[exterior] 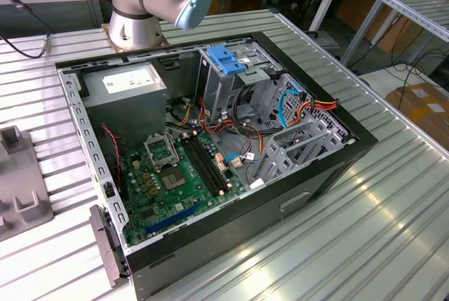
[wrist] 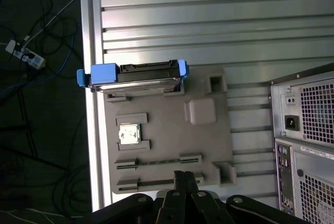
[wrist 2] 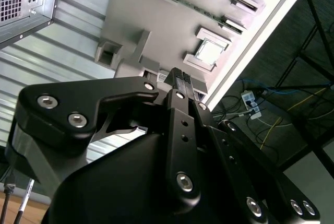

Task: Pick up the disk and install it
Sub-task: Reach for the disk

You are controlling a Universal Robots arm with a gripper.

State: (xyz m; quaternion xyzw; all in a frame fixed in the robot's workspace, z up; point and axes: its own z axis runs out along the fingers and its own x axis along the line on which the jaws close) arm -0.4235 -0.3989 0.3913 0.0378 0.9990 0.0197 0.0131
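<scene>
A: How does the end effector (wrist: 185, 175) stand?
B: Its jaws are pressed together and hold nothing. It points down over the middle of the grey fixture tray (wrist: 209, 145).
A: And the disk (wrist: 136, 75)?
B: It stands on its long edge in a slot at the tray's edge, well apart from the end effector.
A: What is around?
B: A silver chip (wrist: 129, 133) lies in a tray pocket near the disk. The computer case (wrist: 308, 140) stands just beside the tray on the ribbed worktop (wrist: 209, 25).

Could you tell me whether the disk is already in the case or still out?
Out: the disk rests on the grey tray beside the case, and the shut gripper holds nothing.
</scene>
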